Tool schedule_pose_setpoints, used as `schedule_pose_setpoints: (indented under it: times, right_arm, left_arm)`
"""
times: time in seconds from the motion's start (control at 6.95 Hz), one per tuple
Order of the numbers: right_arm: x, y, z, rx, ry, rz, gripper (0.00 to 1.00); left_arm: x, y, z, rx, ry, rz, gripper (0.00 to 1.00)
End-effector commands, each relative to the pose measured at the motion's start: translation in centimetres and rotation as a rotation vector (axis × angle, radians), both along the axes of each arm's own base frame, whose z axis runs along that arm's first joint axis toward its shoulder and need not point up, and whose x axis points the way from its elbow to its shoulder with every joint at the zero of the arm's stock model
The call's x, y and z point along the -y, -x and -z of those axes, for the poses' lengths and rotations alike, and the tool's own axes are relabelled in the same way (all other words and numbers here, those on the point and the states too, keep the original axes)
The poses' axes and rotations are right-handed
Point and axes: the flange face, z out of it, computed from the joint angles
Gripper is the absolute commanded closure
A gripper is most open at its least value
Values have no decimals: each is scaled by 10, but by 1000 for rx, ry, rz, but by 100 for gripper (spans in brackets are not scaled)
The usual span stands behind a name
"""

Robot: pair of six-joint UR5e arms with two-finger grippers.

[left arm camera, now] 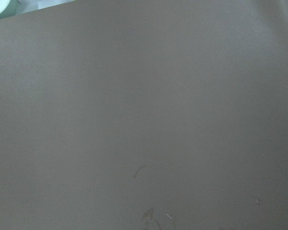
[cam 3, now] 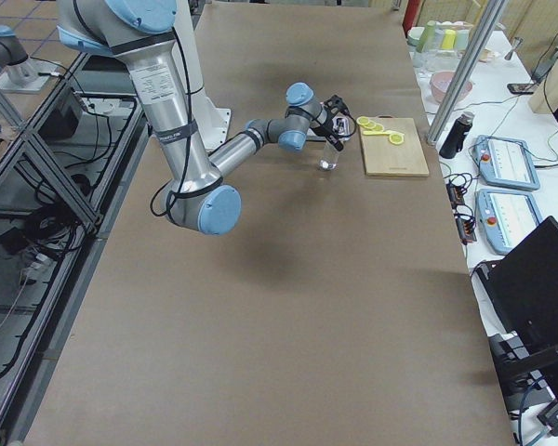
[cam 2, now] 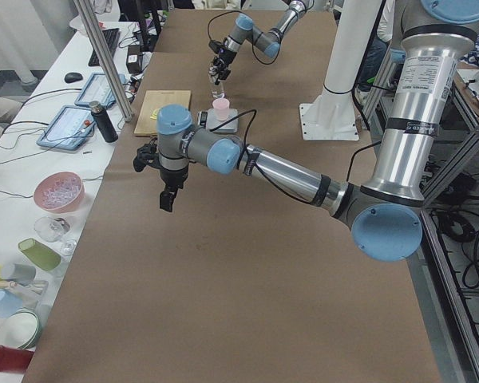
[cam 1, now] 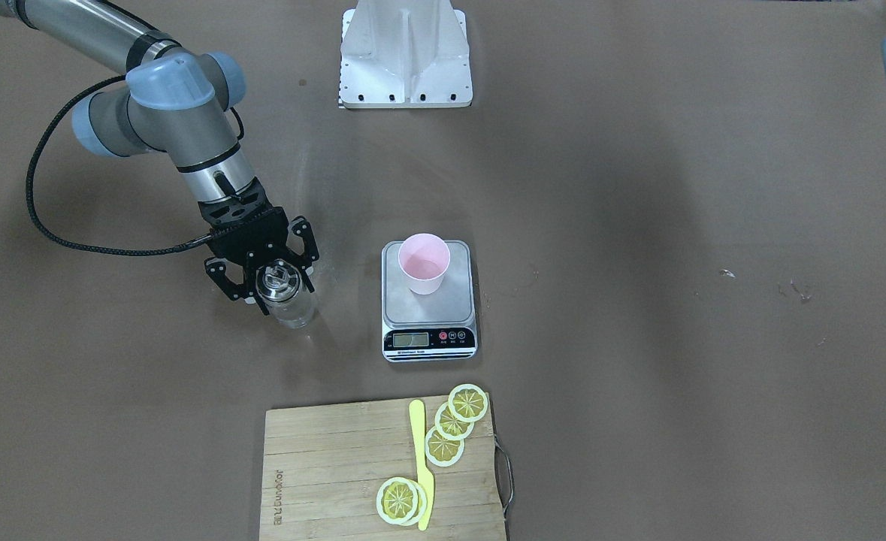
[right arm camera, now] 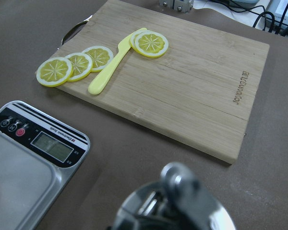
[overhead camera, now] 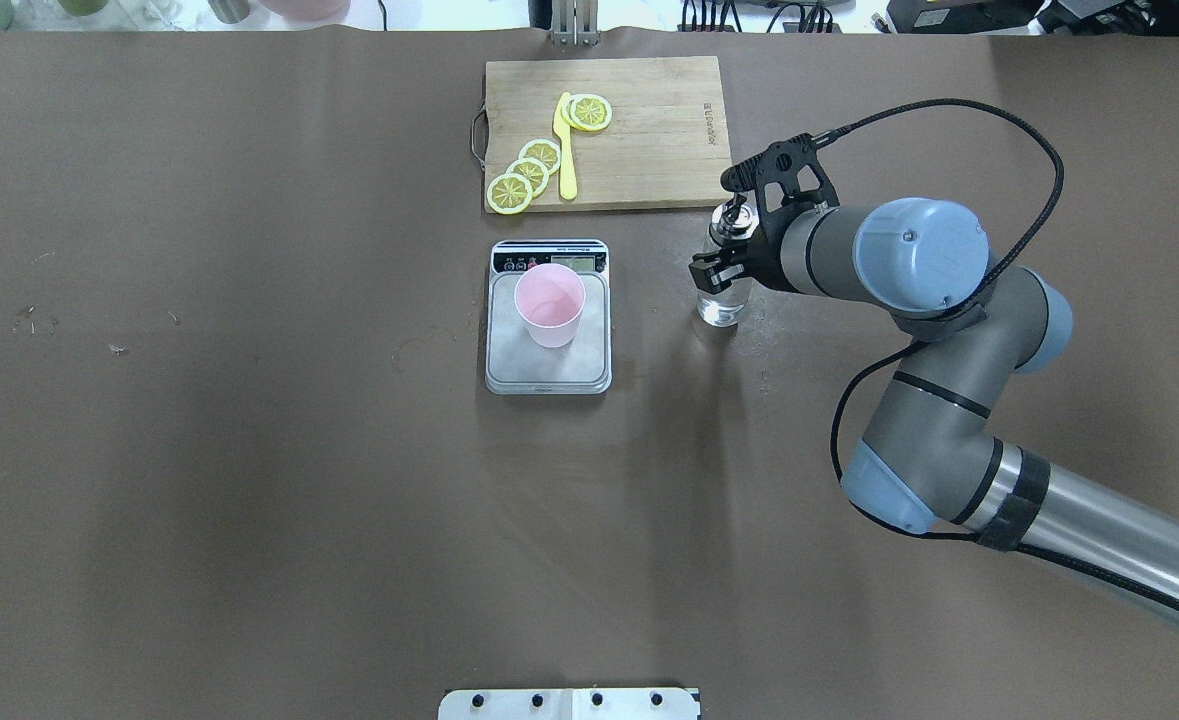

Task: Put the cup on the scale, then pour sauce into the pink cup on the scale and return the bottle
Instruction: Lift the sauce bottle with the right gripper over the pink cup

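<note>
Cup [cam 1: 424, 263] stands upright on the scale [cam 1: 412, 309] at the middle of the front-facing frame, its base on the upper half of the steel plate and well inside the plate's edges. The pink rim faces up; whether anything is inside cannot be told. The scale's black strip with display and buttons lies along its lower edge in that view.

To the left of the scale in the same frame, apart from it, the bottle [cam 1: 292, 306] stands upright on the brown surface [cam 1: 638, 338]. Its metal cap [cam 1: 276, 276] points up, and clear sauce [overhead camera: 722, 310] shows through the lower glass in the overhead view.

The right hand [cam 1: 277, 289] comes down from the upper left of the front-facing frame. Its black fingers [cam 1: 241, 289] sit on either side of the bottle's upper part, closed against the glass as far as can be seen. The right wrist view shows the cap blurred at its lower centre.

At the lower centre of the front-facing frame lies a wooden cutting board [cam 1: 322, 466] with lemon slices [cam 1: 467, 403] and a yellow knife [cam 1: 420, 466].

The left hand [cam 2: 168, 195] hangs above bare surface, well away from the scale; it is wide open.
</note>
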Motion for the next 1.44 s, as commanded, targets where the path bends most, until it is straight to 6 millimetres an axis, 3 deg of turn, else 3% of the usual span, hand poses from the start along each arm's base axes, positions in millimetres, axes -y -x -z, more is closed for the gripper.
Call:
schedule_pose_setpoints:
  times: [0.0, 0.43, 0.72, 1.29]
  right_arm:
    - [0, -8, 43, -74, 60, 30, 100]
    - [-14, -23, 84, -202, 91, 39, 100]
    - [-39, -1, 108, -299, 87, 40, 100]
    - [-57, 32, 161, -489, 82, 70, 100]
  left_arm:
    - [1, 0, -2, 0, 3, -1, 3]
    - [1, 0, -4, 0, 8, -1, 3]
    - [1, -1, -4, 0, 10, -2, 3]
    - [-4, 0, -7, -6, 17, -6, 3]
